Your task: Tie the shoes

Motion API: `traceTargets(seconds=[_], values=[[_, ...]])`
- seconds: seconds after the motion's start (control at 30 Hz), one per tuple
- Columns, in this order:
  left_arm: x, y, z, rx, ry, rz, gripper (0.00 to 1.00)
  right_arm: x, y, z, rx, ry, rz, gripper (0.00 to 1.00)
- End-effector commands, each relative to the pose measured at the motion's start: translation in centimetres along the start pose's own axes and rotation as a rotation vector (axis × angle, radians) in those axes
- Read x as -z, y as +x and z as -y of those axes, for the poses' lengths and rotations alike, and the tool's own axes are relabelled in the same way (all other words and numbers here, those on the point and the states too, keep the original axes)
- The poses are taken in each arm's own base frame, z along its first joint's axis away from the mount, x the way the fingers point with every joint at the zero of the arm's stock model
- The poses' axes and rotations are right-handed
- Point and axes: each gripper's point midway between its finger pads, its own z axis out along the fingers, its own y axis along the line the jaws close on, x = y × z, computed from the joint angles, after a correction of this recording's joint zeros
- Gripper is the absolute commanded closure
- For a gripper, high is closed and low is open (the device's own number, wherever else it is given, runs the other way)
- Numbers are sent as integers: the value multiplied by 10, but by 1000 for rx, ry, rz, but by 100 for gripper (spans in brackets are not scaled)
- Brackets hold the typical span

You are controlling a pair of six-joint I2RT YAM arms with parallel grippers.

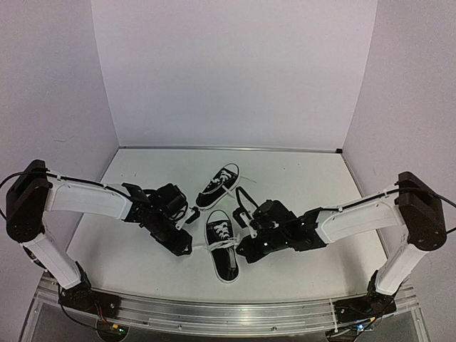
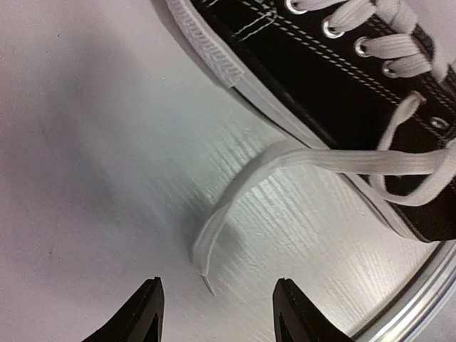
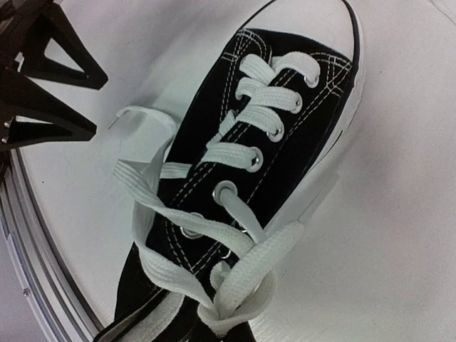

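Note:
Two black sneakers with white laces lie on the table. The near shoe [image 1: 224, 249] is between my grippers; the far shoe [image 1: 218, 187] lies behind it. My left gripper [image 1: 187, 246] is open, its fingertips [image 2: 149, 306] just short of a loose lace end [image 2: 206, 246] on the table. My right gripper [image 1: 246, 251] sits at the shoe's right side. In the right wrist view the near shoe [image 3: 285, 142] fills the frame and its laces gather into a raised, pinched bunch [image 3: 239, 299] at the bottom edge. The right fingers themselves are out of frame.
The metal rail of the table's front edge [image 1: 228, 310] runs close behind the near shoe's heel; it also shows in the left wrist view [image 2: 420, 299]. White walls enclose the table at the back and sides. The left gripper's black fingers [image 3: 50, 71] show in the right wrist view.

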Motion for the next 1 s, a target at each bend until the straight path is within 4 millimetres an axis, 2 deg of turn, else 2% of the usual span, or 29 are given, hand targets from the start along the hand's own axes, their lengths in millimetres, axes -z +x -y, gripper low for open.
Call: traceTargets(seconds=[0.0, 0.2, 0.27, 0.33, 0.37, 0.43, 0.47, 0.57, 0.7, 0.77, 0.87, 0.97], values=[[-5, -17, -15, -78, -102, 8, 45, -11, -5, 2, 6, 11, -3, 100], [-27, -24, -10, -112, -74, -23, 45, -23, 5, 3, 5, -9, -25, 100], [-34, -22, -12, -114, -78, -37, 50, -27, 9, 2, 3, -25, -33, 100], [-39, -22, -14, -110, -92, -51, 67, -30, 10, -3, 0, -56, -35, 100], [-40, -23, -16, -103, -104, -49, 80, -31, 11, -6, -2, -76, -40, 100], [-37, -27, -17, -85, -108, -22, 96, -32, 8, -13, -3, -110, -34, 100], [-32, -32, -16, -71, -105, 8, 100, -31, 5, -15, -4, -117, -27, 100], [-10, -48, -21, 14, -95, 121, 100, -17, -6, -19, -13, -120, 12, 100], [33, -65, -44, 195, -50, 290, 100, 11, -15, -19, -45, -106, 63, 100], [52, -70, -53, 263, -20, 363, 100, 23, -14, -14, -73, -87, 81, 100], [68, -71, -65, 340, -13, 406, 100, 40, -9, 6, -126, -32, 99, 100], [72, -68, -78, 419, -28, 409, 100, 53, 1, 39, -213, 59, 103, 100]])
